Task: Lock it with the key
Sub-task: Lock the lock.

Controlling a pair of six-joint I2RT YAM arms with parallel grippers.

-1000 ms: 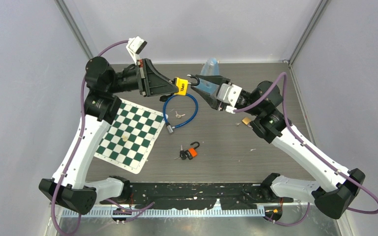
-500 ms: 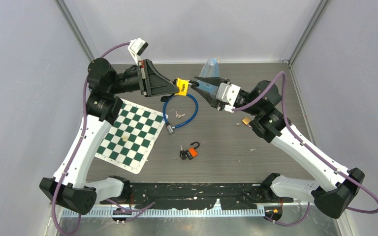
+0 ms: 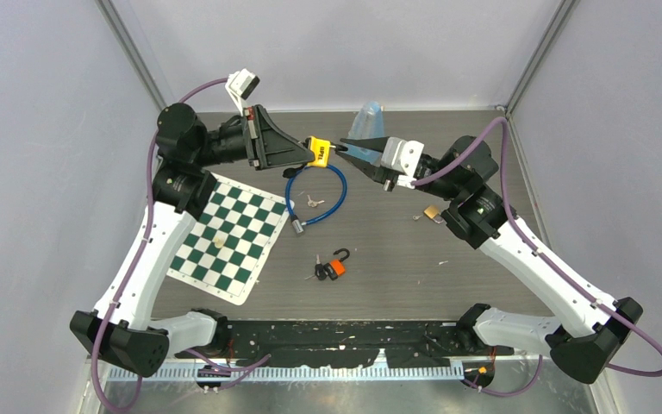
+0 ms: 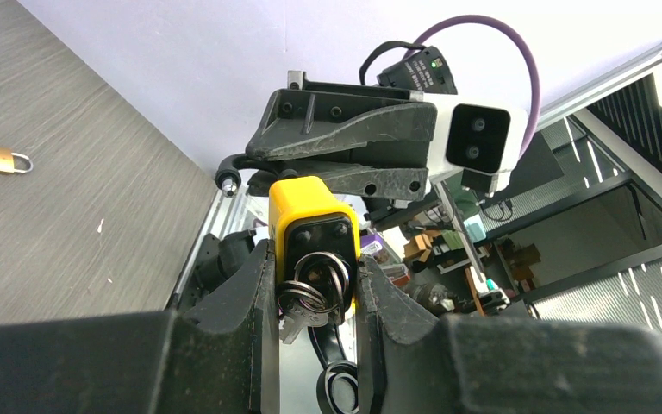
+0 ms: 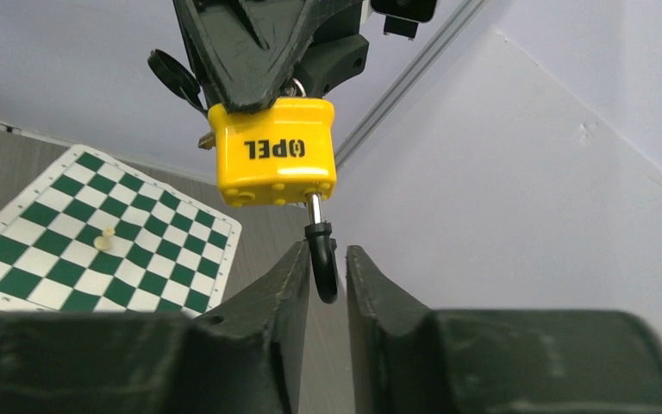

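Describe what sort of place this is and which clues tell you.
Probably a robot test bench in a lab: two arms bolted to a table, plain panels walling it in, and practice items like a yellow padlock, cable lock and chessboard.

Three padlocks are counted: one yellow padlock point(image 3: 318, 150), one orange padlock point(image 3: 337, 266) and one brass padlock point(image 3: 432, 212). One blue cable lock point(image 3: 317, 194) is seen, one green-and-white chessboard mat point(image 3: 227, 235), one pale pawn point(image 3: 219, 241) on it, and one clear plastic bottle point(image 3: 367, 116). Small keys point(image 3: 313, 202) are also seen on the tabletop point(image 3: 483, 285), but their number cannot be told.
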